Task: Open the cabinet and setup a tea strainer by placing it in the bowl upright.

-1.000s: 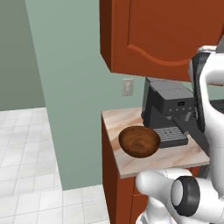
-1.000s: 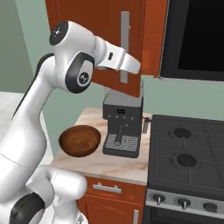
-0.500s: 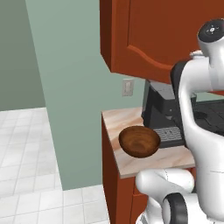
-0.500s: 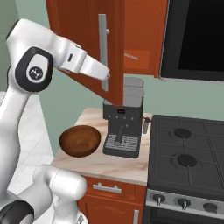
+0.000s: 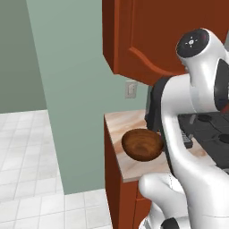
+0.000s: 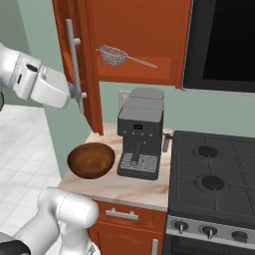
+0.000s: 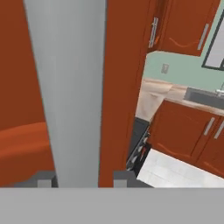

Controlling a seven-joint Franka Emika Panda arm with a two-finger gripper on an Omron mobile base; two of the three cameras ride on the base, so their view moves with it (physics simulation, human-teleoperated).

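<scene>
The gripper (image 6: 78, 96) is clamped around the cabinet door's bar handle (image 6: 74, 60), its fingertips mostly hidden. Up to its right, the tea strainer (image 6: 113, 55) lies inside the open cabinet (image 6: 139, 45), above the bowl (image 6: 91, 160) on the counter.

Brightness: all three views are evenly and fairly brightly lit, rendered with flat, diffuse light; no lamp or window is seen as its source.
Shadows: only soft shading is found, under the cabinet (image 5: 152, 36) toward 6 o'clock and inside the bowl (image 6: 91, 160); no hard cast shadows are drawn.
Glare: a mild sheen is carried by the white arm (image 5: 197, 58); the black panel (image 6: 221, 42) at 2 o'clock stays dull.
Sharpness: edges are slightly soft and pixelated; the tea strainer (image 6: 113, 54) mesh is barely resolved.
Close range: the grey bar handle (image 7: 70, 87) is rendered as a smooth, featureless band.
Distortion: straight lines are kept straight at the edges.
</scene>
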